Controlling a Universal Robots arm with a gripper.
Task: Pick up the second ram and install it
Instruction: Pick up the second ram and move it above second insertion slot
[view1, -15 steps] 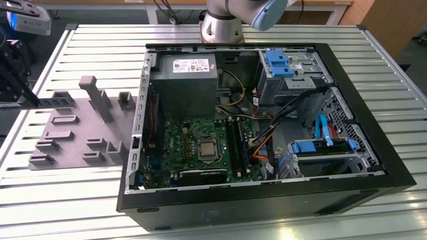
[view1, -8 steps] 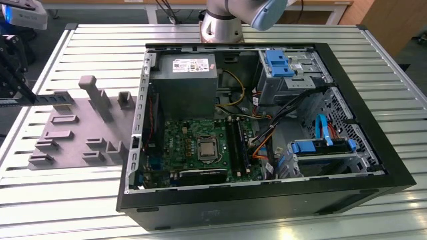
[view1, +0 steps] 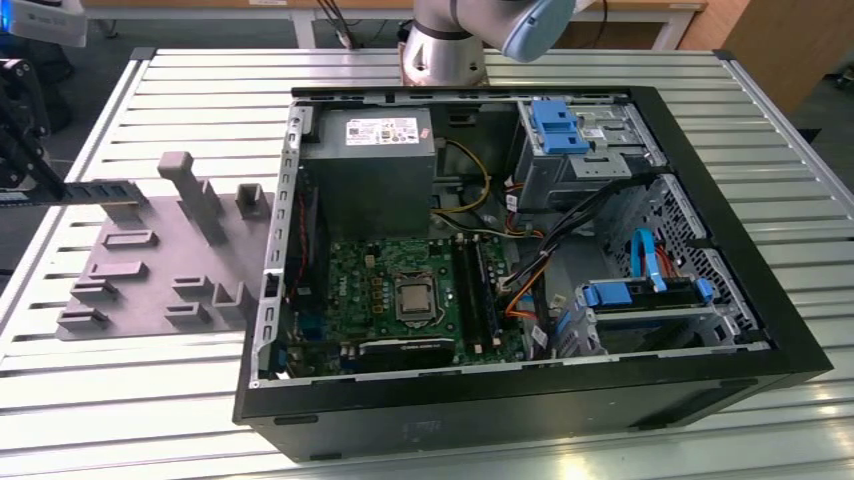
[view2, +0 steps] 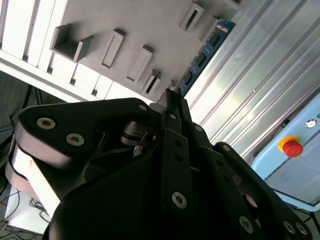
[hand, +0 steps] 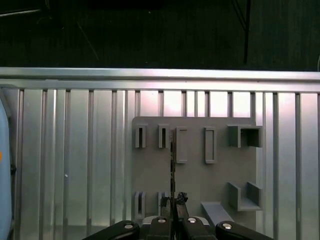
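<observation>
Slatted metal bench (view1: 147, 400): grey moulded fixture (view1: 154, 285) lying flat at exterior view's left; open black computer case (view1: 561, 405) just beside it, rightward.

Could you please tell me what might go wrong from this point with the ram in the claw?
The claw seems to grip the second ram by one end, so the long free end could tilt or slip.
That end hangs near the grey fixture's upright post and might catch it.
Orange cables lie beside the black slots in the case and could foul seating.
</observation>
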